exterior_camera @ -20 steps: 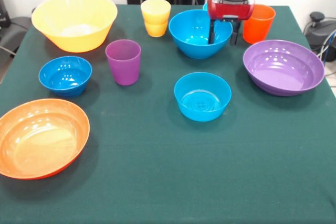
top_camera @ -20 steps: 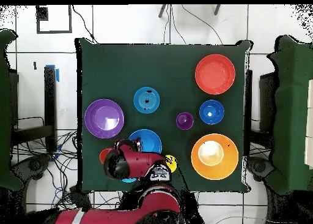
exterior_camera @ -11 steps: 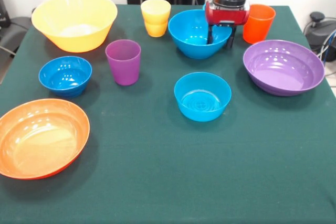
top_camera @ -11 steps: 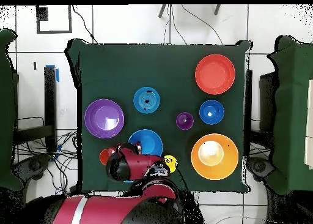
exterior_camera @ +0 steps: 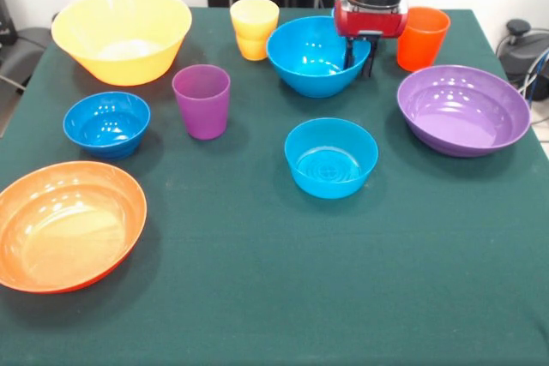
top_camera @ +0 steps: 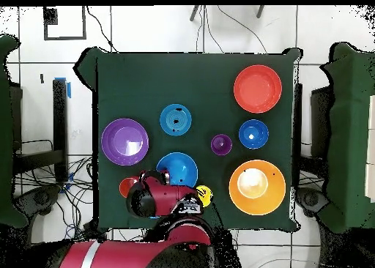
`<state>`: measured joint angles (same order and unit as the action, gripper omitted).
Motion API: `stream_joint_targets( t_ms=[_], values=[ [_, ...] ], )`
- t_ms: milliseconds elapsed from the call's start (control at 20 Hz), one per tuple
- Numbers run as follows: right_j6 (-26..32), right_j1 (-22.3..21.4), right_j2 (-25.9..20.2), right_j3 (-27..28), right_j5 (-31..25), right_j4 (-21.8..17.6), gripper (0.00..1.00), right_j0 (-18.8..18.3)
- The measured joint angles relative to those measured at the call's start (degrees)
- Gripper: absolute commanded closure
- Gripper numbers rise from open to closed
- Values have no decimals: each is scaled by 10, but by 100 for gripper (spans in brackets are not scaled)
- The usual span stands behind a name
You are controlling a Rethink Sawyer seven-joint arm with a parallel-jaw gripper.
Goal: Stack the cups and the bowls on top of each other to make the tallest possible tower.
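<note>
My gripper reaches down at the far side of the table. Its two fingers straddle the right rim of a mid-blue bowl, one inside and one outside, and are shut on that rim. An orange cup stands just right of the gripper. A yellow cup stands left of the held bowl. A second mid-blue bowl sits in the middle, with a purple cup to its left. In the overhead view the arm's red wrist covers the gripper, beside the held bowl.
A large yellow bowl sits at the far left and a small dark blue bowl in front of it. The wide orange bowl is near left. A wide purple bowl sits at the right. All rest on green cloth.
The fingers have drawn together on the mid-blue bowl's right rim. The bowl has shifted a little to the left in the front view. The other cups and bowls stay put.
</note>
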<state>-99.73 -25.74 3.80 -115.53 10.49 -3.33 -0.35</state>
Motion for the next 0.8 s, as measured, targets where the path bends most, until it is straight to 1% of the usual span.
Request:
stream_joint_targets(
  t_ms=[150,250,450,500,650,800],
  values=[
    [0,-8,-1,-1,0,0,100,-3],
    [0,-21,-3,-2,-1,-1,100,-9],
    [0,-51,-3,-3,-21,-1,100,-13],
    [0,-72,-4,-3,-44,-1,100,-13],
    [0,-93,-4,-3,-72,-1,100,-12],
    [0,-127,-4,-3,-126,-1,100,-12]
  ],
)
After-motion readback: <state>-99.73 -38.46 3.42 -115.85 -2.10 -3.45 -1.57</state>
